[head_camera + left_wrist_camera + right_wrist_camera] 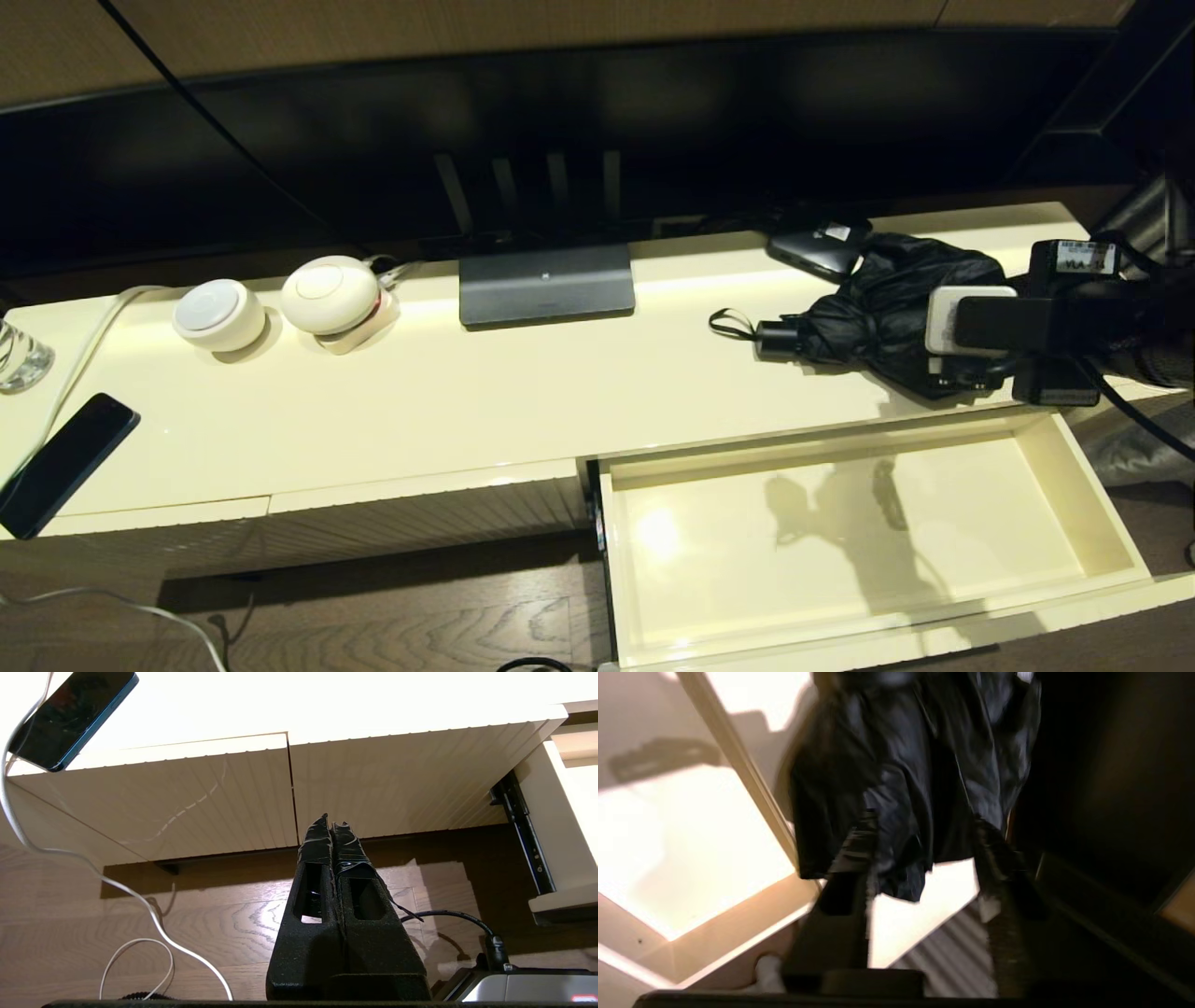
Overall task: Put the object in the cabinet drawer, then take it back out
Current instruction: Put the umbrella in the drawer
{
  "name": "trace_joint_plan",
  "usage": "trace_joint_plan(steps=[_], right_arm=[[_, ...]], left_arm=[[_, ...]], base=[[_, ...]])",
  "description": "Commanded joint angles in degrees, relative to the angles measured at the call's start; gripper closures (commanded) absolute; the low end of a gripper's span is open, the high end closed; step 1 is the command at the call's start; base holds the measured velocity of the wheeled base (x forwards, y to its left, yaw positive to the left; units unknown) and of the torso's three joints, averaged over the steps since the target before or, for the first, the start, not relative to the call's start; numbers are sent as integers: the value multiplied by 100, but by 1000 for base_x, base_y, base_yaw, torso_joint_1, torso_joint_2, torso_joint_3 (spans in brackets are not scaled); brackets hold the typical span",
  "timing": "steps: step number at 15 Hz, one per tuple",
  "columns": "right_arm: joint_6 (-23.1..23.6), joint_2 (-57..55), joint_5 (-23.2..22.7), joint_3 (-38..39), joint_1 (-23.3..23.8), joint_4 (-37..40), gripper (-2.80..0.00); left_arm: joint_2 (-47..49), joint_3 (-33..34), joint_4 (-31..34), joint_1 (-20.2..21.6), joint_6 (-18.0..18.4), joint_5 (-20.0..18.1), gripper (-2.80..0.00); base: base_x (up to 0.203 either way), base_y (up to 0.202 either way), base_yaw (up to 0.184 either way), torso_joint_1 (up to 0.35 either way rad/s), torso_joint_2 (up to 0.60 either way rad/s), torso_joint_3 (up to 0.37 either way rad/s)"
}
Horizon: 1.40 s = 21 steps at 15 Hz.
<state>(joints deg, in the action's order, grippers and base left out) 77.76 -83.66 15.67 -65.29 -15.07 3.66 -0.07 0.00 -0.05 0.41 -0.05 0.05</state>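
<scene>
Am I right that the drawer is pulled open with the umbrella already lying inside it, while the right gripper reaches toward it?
Not quite. The head view shows the drawer open but holding nothing; the umbrella lies on the cabinet top, where the right gripper reaches it.

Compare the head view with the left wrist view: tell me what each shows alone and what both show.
Only the head view shows the black umbrella lying on the cabinet top, with the right pincer at its fabric, the two white round devices, the black router and the drawer's bare interior.

Only the left wrist view shows the left pincer, fingers shut on nothing, low over the wood floor in front of the ribbed front panels, and the drawer's dark slide rail.

Both show the dark phone, the white cable and the open drawer.
</scene>
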Motion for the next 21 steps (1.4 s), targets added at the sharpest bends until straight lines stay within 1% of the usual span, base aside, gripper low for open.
trace_joint_plan(steps=[1, 3, 4, 6, 7, 12, 13, 14, 15, 17, 19, 20, 21], right_arm=[[-404, -392, 287, -319, 8, 162, -280], [-567, -460, 331, -405, 14, 290, -280], [-894, -543, 372, -629, 18, 484, -280], [-1431, -643, 423, -1070, 43, 1208, -280], [-1556, -639, 425, -1095, 54, 1314, -280], [-1589, -651, 455, -1118, 74, 1374, -280], [-1777, -699, 558, -1143, 88, 1382, -280], [-1840, -741, 604, -1152, 92, 1401, -280], [-1856, -726, 560, -1095, 88, 1426, -280], [-1705, -655, 308, -955, 85, 1555, -280], [-1078, -593, 24, -884, 237, 1700, -280], [-1012, -600, -37, -891, 268, 1708, -280], [-795, -645, -312, -924, 369, 1708, -280]], left_arm=[[7, 18, -4, 2, -4, 4, 0], [7, 18, -4, 2, -4, 4, 0], [7, 18, -4, 2, -4, 4, 0], [7, 18, 5, 2, -4, 4, 0], [7, 18, 4, 2, -4, 4, 0], [7, 18, -4, 2, -4, 4, 0], [7, 18, -4, 2, -4, 4, 0], [7, 18, -4, 2, -4, 4, 0], [7, 18, -4, 2, -4, 4, 0], [7, 18, -4, 2, -4, 4, 0], [7, 18, -4, 2, -4, 4, 0], [7, 18, -4, 2, -4, 4, 0], [7, 18, -4, 2, -4, 4, 0]], base=[[0, 0, 0, 0, 0, 0], [0, 0, 0, 0, 0, 0], [0, 0, 0, 0, 0, 0], [0, 0, 0, 0, 0, 0], [0, 0, 0, 0, 0, 0], [0, 0, 0, 0, 0, 0], [0, 0, 0, 0, 0, 0], [0, 0, 0, 0, 0, 0], [0, 0, 0, 0, 0, 0], [0, 0, 0, 0, 0, 0], [0, 0, 0, 0, 0, 0], [0, 0, 0, 0, 0, 0], [0, 0, 0, 0, 0, 0]])
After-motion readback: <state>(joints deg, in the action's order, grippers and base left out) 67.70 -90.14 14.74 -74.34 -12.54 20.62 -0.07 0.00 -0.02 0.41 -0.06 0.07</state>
